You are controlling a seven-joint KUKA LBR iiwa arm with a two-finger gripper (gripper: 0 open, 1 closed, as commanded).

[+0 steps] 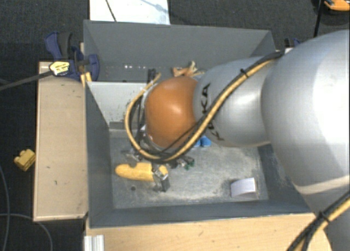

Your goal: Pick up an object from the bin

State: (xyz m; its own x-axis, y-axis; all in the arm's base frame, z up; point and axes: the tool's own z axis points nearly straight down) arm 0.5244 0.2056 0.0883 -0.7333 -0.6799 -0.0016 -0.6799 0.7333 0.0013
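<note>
Just beside the yellow banana (134, 172), my hand (161, 177) sits low; open or closed, I cannot tell. Nothing looks lifted yet, so the grasp and lift remain.

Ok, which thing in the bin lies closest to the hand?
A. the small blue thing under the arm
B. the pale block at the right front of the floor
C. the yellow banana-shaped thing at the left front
C: the hand is down at the left front of the bin, right beside the yellow banana-shaped thing, while the pale block lies well off to the right.
</note>
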